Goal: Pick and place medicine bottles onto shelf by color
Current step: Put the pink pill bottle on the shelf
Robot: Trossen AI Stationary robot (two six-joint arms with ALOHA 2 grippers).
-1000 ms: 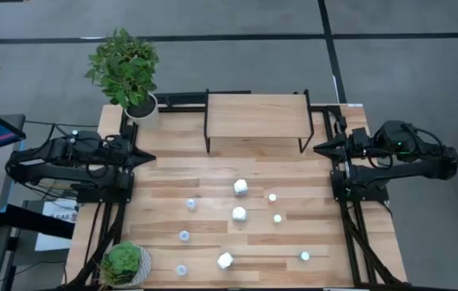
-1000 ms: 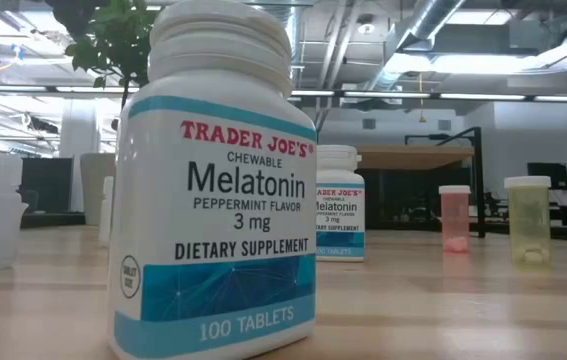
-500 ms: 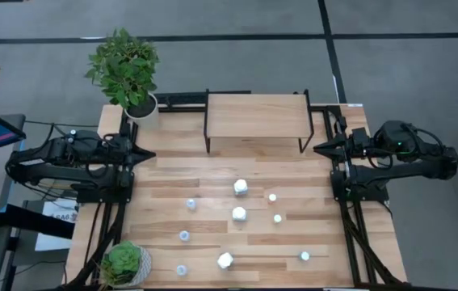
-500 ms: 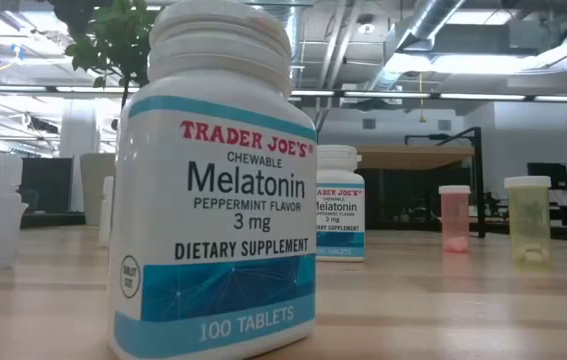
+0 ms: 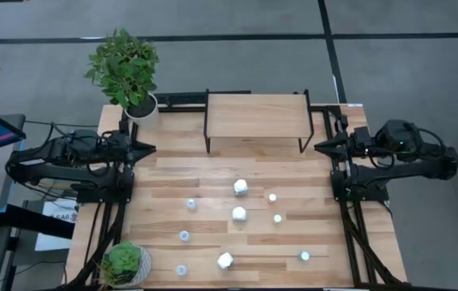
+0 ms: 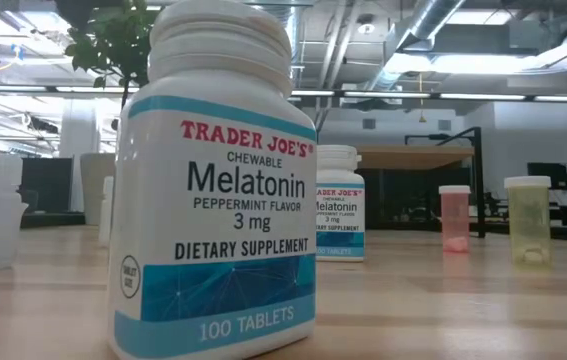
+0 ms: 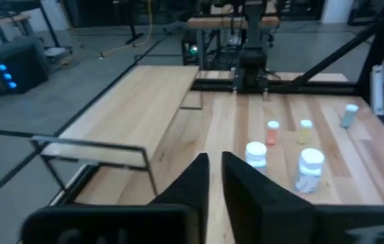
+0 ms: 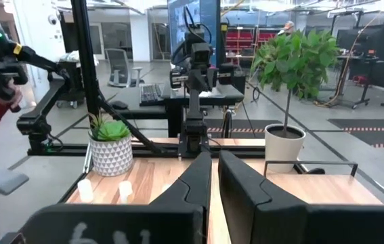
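Smooth cylindrical medicine bottles (image 5: 239,213) stand scattered on the striped plank bench (image 5: 172,170): chunky white ones mid-bench, small pale ones around them. The flat light-wood shelf (image 5: 256,115) on thin black legs sits at the far edge. The left tool (image 5: 144,151) and right tool (image 5: 320,148) hover at opposite edges, fingers nearly clenched, empty.

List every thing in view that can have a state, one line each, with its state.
Left gripper: nearly shut, holding nothing, at the table's left edge.
Right gripper: nearly shut, holding nothing, at the table's right edge.
Shelf: bare, no bottles on it.
White melatonin bottles: three, capped, on the table.
Pink bottle: upright, capped.
Yellow bottle: upright, capped.
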